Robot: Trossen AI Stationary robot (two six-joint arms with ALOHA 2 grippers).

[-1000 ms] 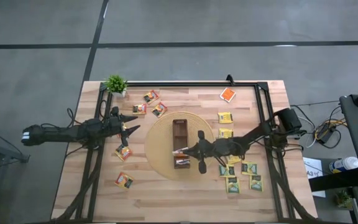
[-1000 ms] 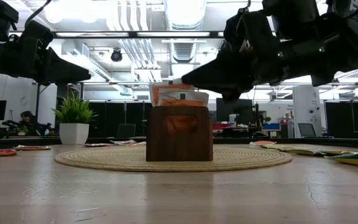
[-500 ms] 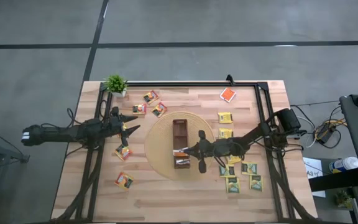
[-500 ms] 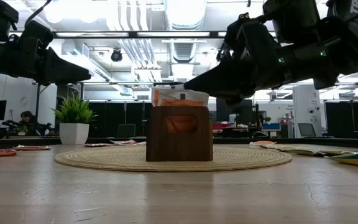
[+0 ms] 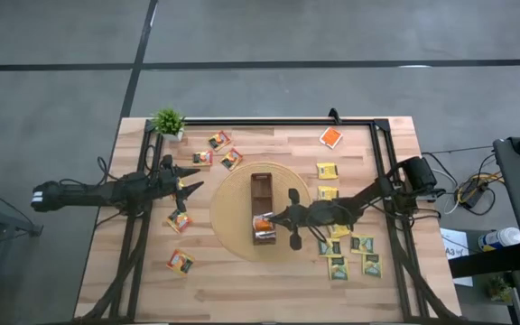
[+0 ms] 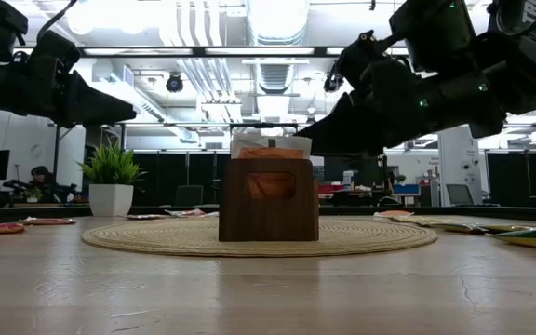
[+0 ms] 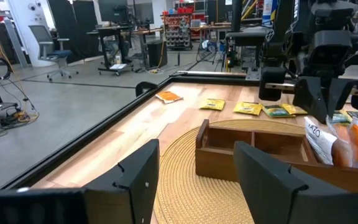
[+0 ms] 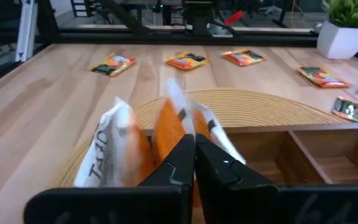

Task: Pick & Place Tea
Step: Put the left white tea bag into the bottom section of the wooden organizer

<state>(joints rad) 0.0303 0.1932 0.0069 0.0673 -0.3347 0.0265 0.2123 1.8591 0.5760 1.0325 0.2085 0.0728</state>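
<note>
A long brown wooden box (image 5: 260, 194) stands on a round woven mat (image 5: 231, 206) at the table's middle. Tea sachets (image 6: 270, 144) stand on edge in its near compartment, sticking up above the rim. My right gripper (image 5: 263, 222) reaches in from the table's right and is shut among them (image 8: 194, 142). Loose tea sachets lie flat to the right (image 5: 350, 255), left (image 5: 180, 219) and far left (image 5: 219, 140). My left gripper (image 5: 192, 185) waits open left of the mat, nothing between its fingers (image 7: 194, 177). My right gripper pinches one thin orange-and-white sachet between its two fingertips; the sachet's edge (image 8: 180, 118) runs edge-on into the seam between them. The fingers come from the table's right, slanting slightly down. The sachet stands upright between two others (image 8: 114, 146) in the box's near compartment.
A small potted plant (image 5: 168, 122) stands at the far left corner. An orange sachet (image 5: 330, 137) lies at the far right. A black frame rail (image 5: 269, 121) runs along the table's far side. The box's far compartments (image 7: 253, 144) hold nothing.
My right gripper has rolled a little and dipped toward the box's near compartment, staying shut. The orange sachet at its tips stood well above the box rim a second ago and now sits lower among the others.
</note>
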